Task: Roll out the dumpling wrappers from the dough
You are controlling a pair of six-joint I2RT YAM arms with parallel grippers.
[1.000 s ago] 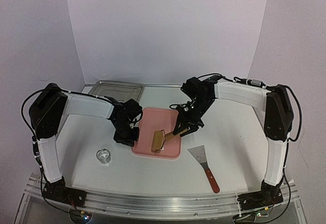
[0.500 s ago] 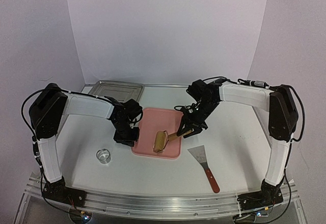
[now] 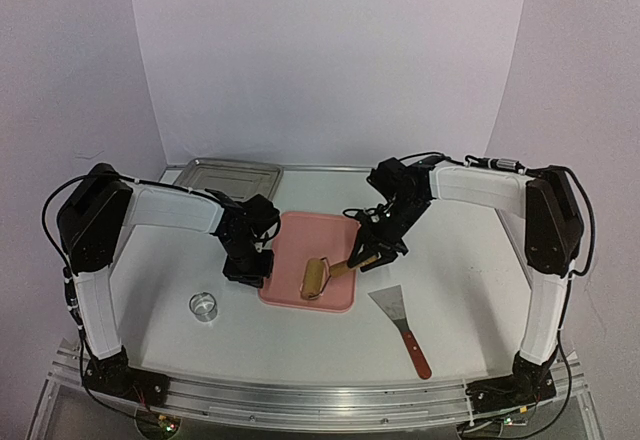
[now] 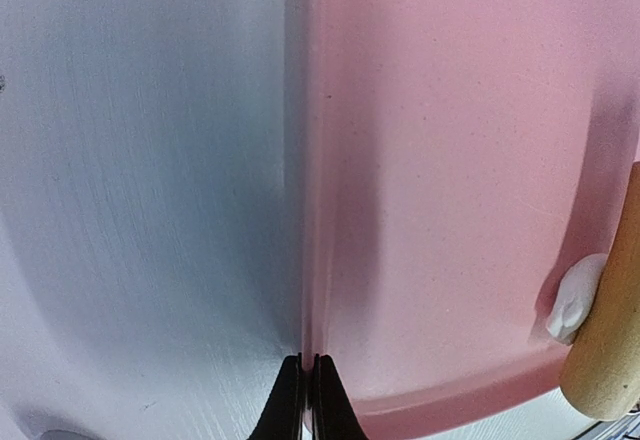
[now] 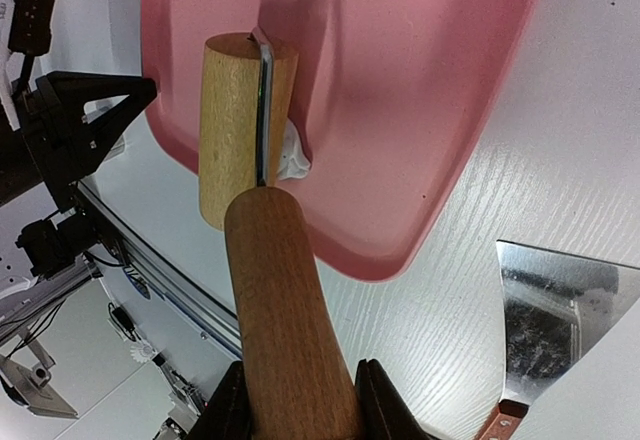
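A small white lump of dough [image 5: 292,155] lies on the pink tray [image 3: 300,238], pressed against the drum of a wooden roller [image 3: 317,277]. My right gripper [image 5: 298,400] is shut on the roller's wooden handle [image 5: 280,300], off the tray's right edge [image 3: 368,253]. The dough [image 4: 572,300] also shows beside the roller [image 4: 610,350] in the left wrist view. My left gripper [image 4: 307,400] is shut on the pink tray's left rim [image 4: 310,260]. No dumpling wrappers are in view.
A small metal ring cutter [image 3: 204,306] stands on the white table at the front left. A red-handled scraper [image 3: 398,315] lies right of the pink tray, its blade [image 5: 560,310] close to my right gripper. A metal tray [image 3: 233,173] sits at the back.
My right gripper has shifted slightly right with the roller, turning the roller a little on the tray. The left gripper has kept its hold on the rim.
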